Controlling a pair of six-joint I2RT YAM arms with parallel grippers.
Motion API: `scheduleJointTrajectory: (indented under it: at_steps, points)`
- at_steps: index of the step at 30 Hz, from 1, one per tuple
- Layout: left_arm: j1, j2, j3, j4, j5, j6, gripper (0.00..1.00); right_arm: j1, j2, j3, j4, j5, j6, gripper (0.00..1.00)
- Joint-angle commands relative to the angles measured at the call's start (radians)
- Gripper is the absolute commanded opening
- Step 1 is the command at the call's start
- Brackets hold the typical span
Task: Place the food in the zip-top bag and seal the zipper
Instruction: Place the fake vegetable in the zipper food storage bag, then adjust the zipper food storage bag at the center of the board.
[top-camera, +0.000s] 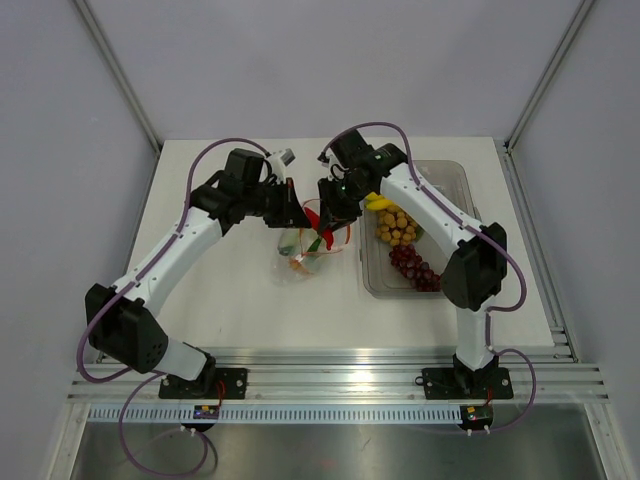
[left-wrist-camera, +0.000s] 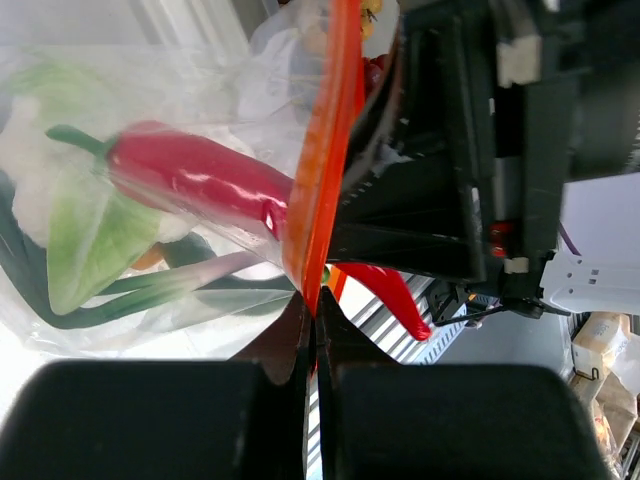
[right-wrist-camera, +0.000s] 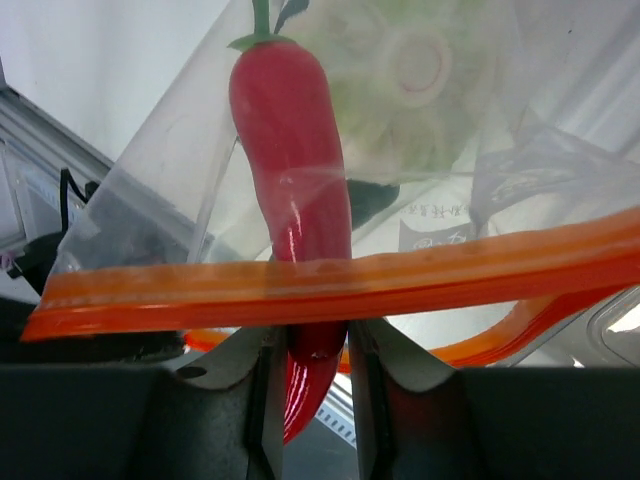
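The clear zip-top bag (top-camera: 300, 255) hangs between my two grippers above the table. My left gripper (top-camera: 293, 207) is shut on its red-orange zipper strip (left-wrist-camera: 318, 200) at one end of the mouth. My right gripper (top-camera: 335, 215) is shut on the tip of the red chilli (right-wrist-camera: 293, 150), whose body reaches through the open mouth into the bag, past the zipper strip (right-wrist-camera: 400, 270). Green vegetables (left-wrist-camera: 85, 240) and a white bulb (left-wrist-camera: 30, 190) lie inside the bag. Yellow bananas (top-camera: 378, 203), a yellow-gold ball cluster (top-camera: 397, 227) and dark red grapes (top-camera: 413, 265) lie in the tub.
The clear rigid tub (top-camera: 452, 185) stands right of the bag, under the right arm. Grey walls and frame posts stand at the table's back and sides. A metal rail runs along the near edge.
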Motion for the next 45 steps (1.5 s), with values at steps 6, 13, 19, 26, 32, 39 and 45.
scheduleJointTrajectory:
  at_steps: [6,13,19,26,32,39,45]
  points:
    - [-0.005,-0.024,0.075,0.033,0.033,0.004,0.00,0.009,-0.038,-0.017,0.165,0.098,0.118,0.09]
    - [-0.005,-0.022,0.074,0.032,0.027,-0.001,0.00,0.018,-0.079,-0.058,0.214,0.112,0.126,0.61]
    - [-0.004,-0.022,0.077,0.031,0.015,-0.005,0.00,0.018,-0.165,-0.104,0.246,0.122,0.141,0.66]
    - [0.004,-0.019,0.089,0.016,0.007,0.002,0.00,0.024,-0.344,-0.242,0.266,0.162,0.141,0.54]
    - [0.013,-0.016,0.103,0.000,0.003,0.015,0.00,0.020,-0.452,-0.436,0.317,0.321,0.124,0.37]
    - [0.013,-0.017,0.110,-0.018,0.001,0.018,0.00,0.020,-0.326,-0.402,0.286,0.394,0.058,0.52]
    - [0.013,-0.025,0.112,-0.035,-0.010,0.025,0.00,0.007,-0.274,-0.390,0.329,0.394,0.040,0.47]
